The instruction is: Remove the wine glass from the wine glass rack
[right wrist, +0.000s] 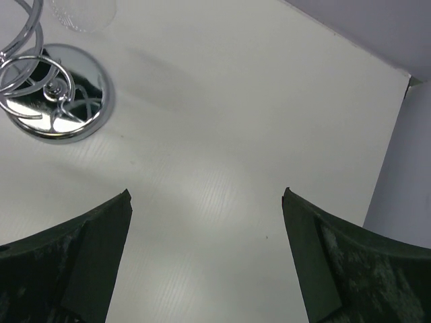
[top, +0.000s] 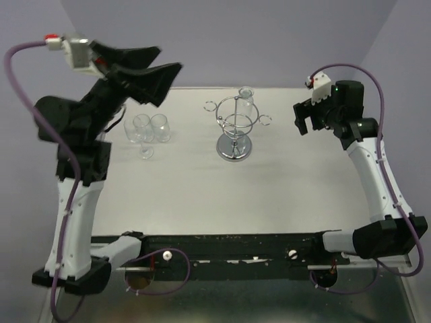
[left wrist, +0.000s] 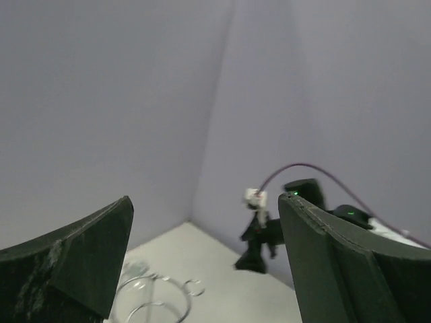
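The chrome wine glass rack (top: pixel 234 131) stands mid-table on its round mirrored base (right wrist: pixel 64 95). One clear wine glass (top: pixel 246 99) hangs from a loop on the rack's far side; its bowl shows at the top left of the right wrist view (right wrist: pixel 84 13). My left gripper (top: pixel 168 60) is open and empty, raised high to the left of the rack; the left wrist view (left wrist: pixel 204 202) shows the rack's loops (left wrist: pixel 156 296) below it. My right gripper (top: pixel 303 120) is open and empty, to the right of the rack, over bare table (right wrist: pixel 206 192).
Three clear wine glasses (top: pixel 149 129) stand on the table left of the rack, below my left arm. Purple walls close the far side and corners. The table's far-right edge (right wrist: pixel 397 114) shows in the right wrist view.
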{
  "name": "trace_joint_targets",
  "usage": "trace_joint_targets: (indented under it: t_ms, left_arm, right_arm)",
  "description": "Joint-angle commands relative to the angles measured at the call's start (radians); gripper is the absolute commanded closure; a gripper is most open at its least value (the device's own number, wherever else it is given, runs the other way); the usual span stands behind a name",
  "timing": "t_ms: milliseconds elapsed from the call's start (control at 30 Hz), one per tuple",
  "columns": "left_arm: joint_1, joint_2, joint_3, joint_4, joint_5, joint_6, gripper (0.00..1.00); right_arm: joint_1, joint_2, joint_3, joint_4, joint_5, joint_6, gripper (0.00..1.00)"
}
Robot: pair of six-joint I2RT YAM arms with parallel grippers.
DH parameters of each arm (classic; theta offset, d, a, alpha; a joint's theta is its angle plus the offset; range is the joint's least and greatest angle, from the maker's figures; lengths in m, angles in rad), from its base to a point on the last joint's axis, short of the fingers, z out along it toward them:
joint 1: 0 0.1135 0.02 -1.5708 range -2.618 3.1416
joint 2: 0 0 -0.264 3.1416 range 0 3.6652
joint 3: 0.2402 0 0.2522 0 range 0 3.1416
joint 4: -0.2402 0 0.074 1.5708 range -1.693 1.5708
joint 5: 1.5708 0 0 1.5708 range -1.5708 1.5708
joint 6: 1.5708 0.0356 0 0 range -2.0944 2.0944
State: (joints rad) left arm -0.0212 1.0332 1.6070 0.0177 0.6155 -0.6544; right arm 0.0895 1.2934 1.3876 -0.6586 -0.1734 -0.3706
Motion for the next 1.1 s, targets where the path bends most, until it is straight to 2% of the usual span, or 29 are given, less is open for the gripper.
trace_joint_targets:
  t_ms: [0, 67, 133, 200, 267, 333, 400, 433, 500, 533, 667, 833, 1067]
  left_arm:
    - [-0.379, 0.206, 0.181, 0.231, -0.23, 0.005, 0.01]
    - [-0.398, 0.272, 0.264, 0.29, -0.148, -0.004, 0.01]
    - [-0.398, 0.268, 0.324, 0.216, -0.088, 0.092, 0.01]
    - [-0.398, 0.226, 0.382, -0.122, -0.088, 0.285, 0.01]
    - [-0.402, 0.186, 0.366, -0.353, 0.005, 0.471, 0.01]
    - [-0.454, 0.13, 0.256, -0.465, -0.054, 0.719, 0.01]
    - [-0.487, 0.094, 0.032, -0.463, -0.257, 0.853, 0.01]
    - [-0.487, 0.102, -0.049, -0.46, -0.314, 0.889, 0.01]
    - [-0.482, 0.148, -0.184, -0.461, -0.437, 0.909, 0.01]
    - [-0.473, 0.18, -0.215, -0.469, -0.448, 0.908, 0.01]
    - [-0.41, 0.203, -0.326, -0.3, -0.358, 0.799, 0.01]
    - [-0.407, 0.339, -0.213, -0.363, -0.399, 0.846, 0.01]
    - [-0.353, 0.513, -0.064, -0.39, -0.372, 0.935, 0.01]
  right_arm:
    - [-0.011, 0.092, 0.094, -0.026, 0.005, -0.036, 0.0]
    - [-0.016, 0.151, 0.12, 0.016, -0.009, -0.004, 0.0]
    - [-0.023, 0.205, 0.157, 0.051, -0.044, 0.038, 0.0]
    - [-0.031, 0.253, 0.194, 0.068, -0.092, 0.059, 0.0]
    - [-0.036, 0.288, 0.191, 0.114, -0.144, 0.035, 0.0]
    - [-0.036, 0.322, 0.179, 0.175, -0.198, -0.032, 0.0]
    - [-0.034, 0.355, 0.18, 0.23, -0.245, -0.071, 0.0]
    - [-0.034, 0.378, 0.197, 0.244, -0.255, -0.059, 0.0]
    - [-0.034, 0.426, 0.257, 0.222, -0.287, -0.042, 0.0]
    - [-0.033, 0.446, 0.287, 0.187, -0.322, -0.056, 0.0]
    - [-0.01, 0.443, 0.255, 0.188, -0.362, -0.143, 0.0]
    - [0.003, 0.441, 0.249, 0.168, -0.351, -0.169, 0.01]
    - [0.024, 0.449, 0.297, 0.087, -0.383, -0.214, 0.02]
